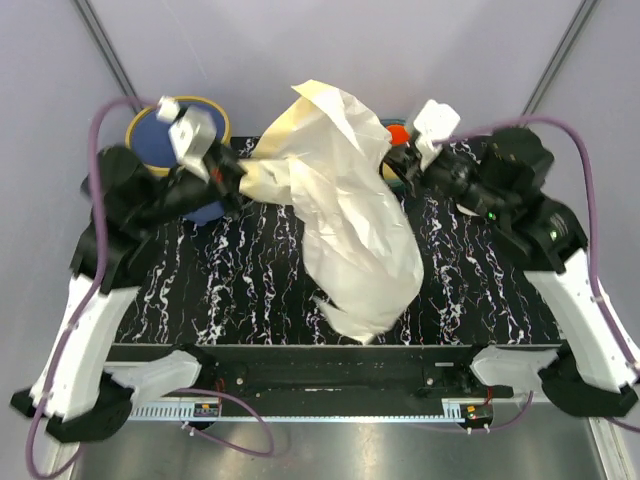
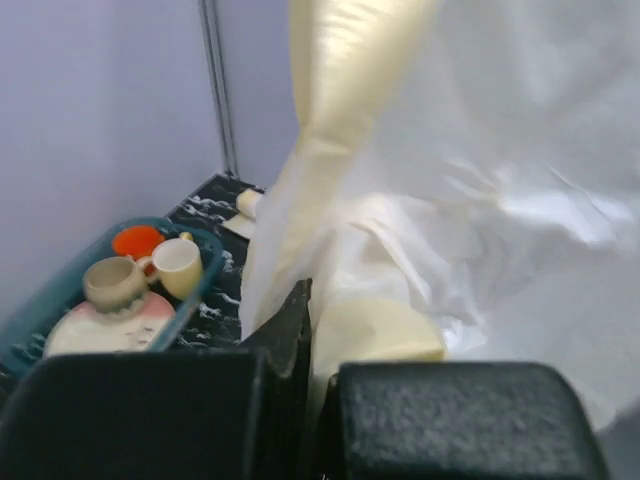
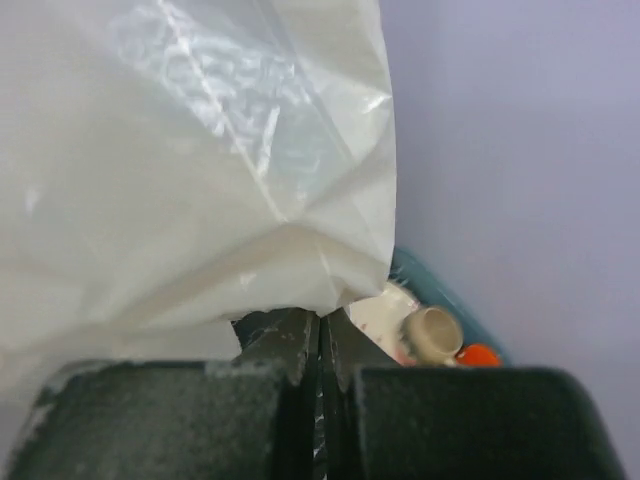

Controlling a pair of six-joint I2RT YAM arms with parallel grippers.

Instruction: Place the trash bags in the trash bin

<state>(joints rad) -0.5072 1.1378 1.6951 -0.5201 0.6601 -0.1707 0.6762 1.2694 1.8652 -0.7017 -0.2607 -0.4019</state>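
My left pincer (image 1: pixel 232 185) is clamped on the twisted neck of the big bag (image 1: pixel 350 220); my right pincer (image 1: pixel 398 165) pinches its opposite edge; the bag drapes between them over the counter (image 1: pixel 230 290); the bin (image 1: pixel 138 122) stands just behind my left arm, the nearer one.

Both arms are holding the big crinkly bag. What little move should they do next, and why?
Probably swing the bag left, toward the blue bin. The left pincer and right pincer both look shut on it, and it hangs stretched over the middle of the table, while the bin stands at the far left corner, by the left pincer.
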